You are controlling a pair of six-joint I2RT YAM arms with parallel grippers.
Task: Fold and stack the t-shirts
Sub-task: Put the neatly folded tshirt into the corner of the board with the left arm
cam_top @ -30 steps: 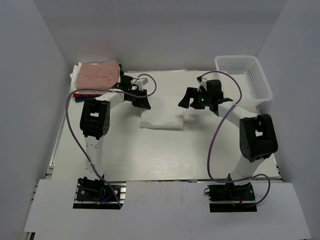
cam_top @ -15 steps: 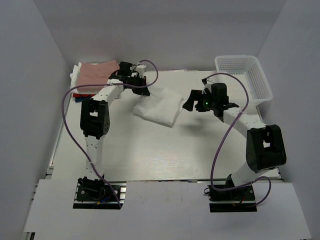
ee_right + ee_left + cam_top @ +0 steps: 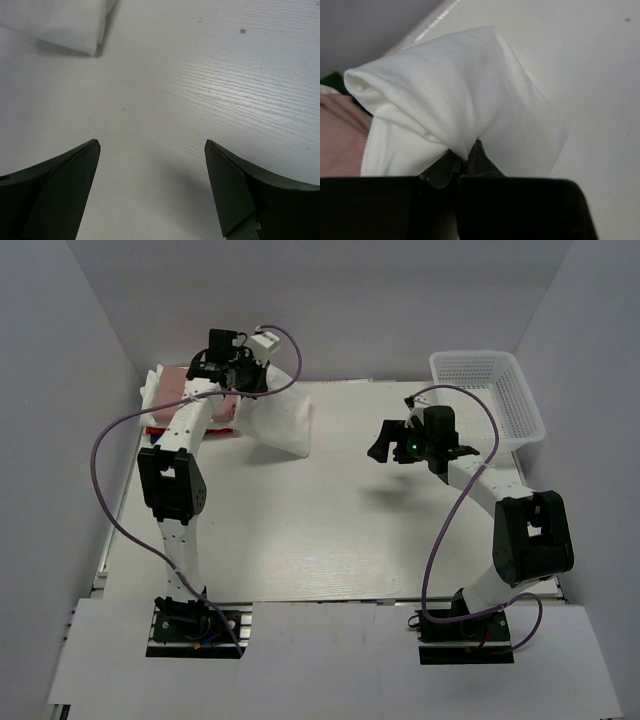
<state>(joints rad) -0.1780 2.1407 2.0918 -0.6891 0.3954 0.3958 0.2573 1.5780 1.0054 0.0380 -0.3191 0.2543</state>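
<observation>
My left gripper [image 3: 247, 383] is shut on a folded white t-shirt [image 3: 279, 423] and holds it lifted at the back left, its lower end hanging toward the table. In the left wrist view the white t-shirt [image 3: 455, 105] bulges out from my closed fingertips [image 3: 477, 155]. A stack of folded shirts with a dusty-pink one [image 3: 195, 390] on top lies at the back left corner, right beside the lifted shirt; the pink one shows in the left wrist view [image 3: 340, 135]. My right gripper [image 3: 381, 447] is open and empty over the bare table [image 3: 165, 100].
A white plastic mesh basket [image 3: 490, 395] stands at the back right. White enclosure walls close in the left, right and back. A corner of the white shirt [image 3: 60, 25] shows at the top left of the right wrist view.
My left gripper has carried the white t-shirt from the table's middle up and to the back left, next to the stack. My right gripper stayed open and moved only a little.
</observation>
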